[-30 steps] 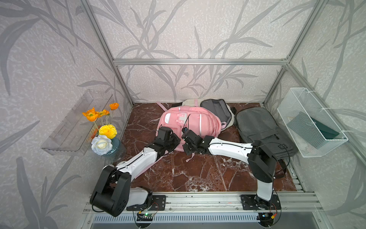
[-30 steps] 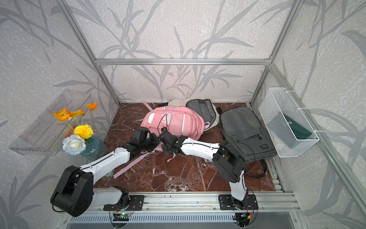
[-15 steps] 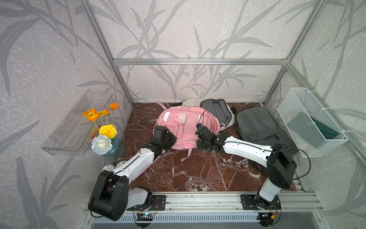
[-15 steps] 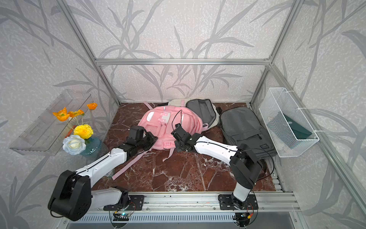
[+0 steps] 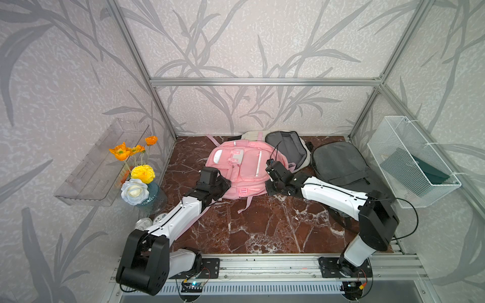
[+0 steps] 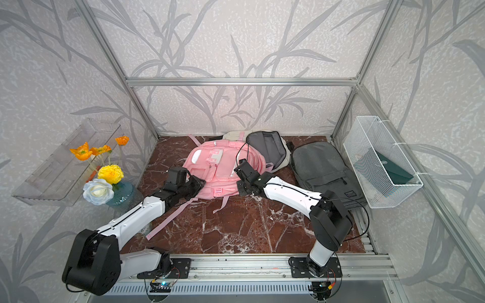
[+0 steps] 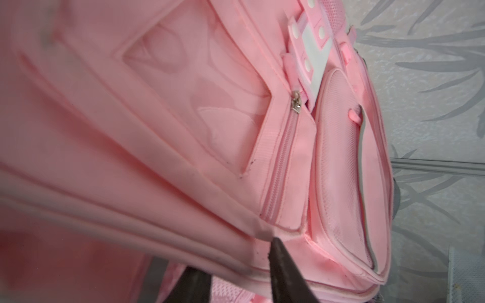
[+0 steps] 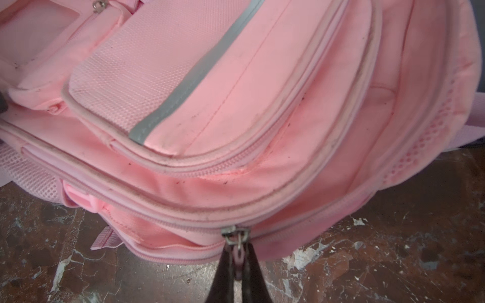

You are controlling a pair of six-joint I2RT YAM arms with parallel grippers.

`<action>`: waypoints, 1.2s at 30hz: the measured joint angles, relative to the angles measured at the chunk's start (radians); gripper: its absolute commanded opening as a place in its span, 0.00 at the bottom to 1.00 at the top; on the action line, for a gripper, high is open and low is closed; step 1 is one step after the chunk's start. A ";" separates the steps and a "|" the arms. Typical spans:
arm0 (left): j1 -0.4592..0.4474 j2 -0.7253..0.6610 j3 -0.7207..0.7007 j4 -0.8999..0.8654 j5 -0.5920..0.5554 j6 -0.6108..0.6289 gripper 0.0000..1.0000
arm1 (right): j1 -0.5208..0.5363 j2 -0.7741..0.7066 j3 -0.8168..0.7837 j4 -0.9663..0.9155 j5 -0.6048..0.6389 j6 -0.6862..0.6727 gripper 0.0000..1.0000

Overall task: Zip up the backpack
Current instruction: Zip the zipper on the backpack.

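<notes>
The pink backpack (image 5: 244,168) (image 6: 215,168) lies flat at the middle back of the marble table. My left gripper (image 5: 223,184) (image 6: 200,182) is at its front left corner. In the left wrist view, this gripper (image 7: 233,254) is open, with the backpack's piped edge (image 7: 183,236) lying across the gap. My right gripper (image 5: 267,188) (image 6: 238,190) is at the front right edge. In the right wrist view, it (image 8: 238,251) is shut on the pink zipper pull under the metal slider (image 8: 235,234). The teeth are joined on one side of the slider. The seam gapes on the other.
A grey backpack (image 5: 338,165) lies right of the pink one, and an open grey-lined bag (image 5: 286,149) lies behind them. A white wire basket (image 5: 412,162) hangs on the right wall. A flower vase (image 5: 147,194) and a clear shelf (image 5: 102,165) are at left. A loose pink strap (image 5: 245,204) trails forward.
My right gripper has drawn the zipper pull rightward along the backpack's front edge. My left gripper's jaws have parted off the backpack's corner in the last half second.
</notes>
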State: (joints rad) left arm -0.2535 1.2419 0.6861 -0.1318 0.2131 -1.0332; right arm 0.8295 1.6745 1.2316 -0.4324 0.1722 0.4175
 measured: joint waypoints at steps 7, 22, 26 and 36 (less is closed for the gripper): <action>-0.121 -0.036 0.021 -0.008 0.060 -0.047 0.53 | 0.049 0.008 0.066 0.001 -0.003 -0.007 0.00; -0.209 0.039 0.034 0.133 0.089 -0.097 0.50 | 0.121 0.025 0.056 0.078 0.006 -0.105 0.00; -0.209 0.072 0.034 0.149 0.111 -0.105 0.31 | 0.122 0.025 0.028 0.086 0.013 -0.125 0.00; -0.203 0.055 0.034 0.150 0.093 -0.104 0.01 | 0.116 0.024 0.023 0.069 0.050 -0.150 0.00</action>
State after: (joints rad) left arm -0.4561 1.2968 0.7200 0.0177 0.3065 -1.1374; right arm 0.9459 1.6985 1.2545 -0.3634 0.2222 0.2676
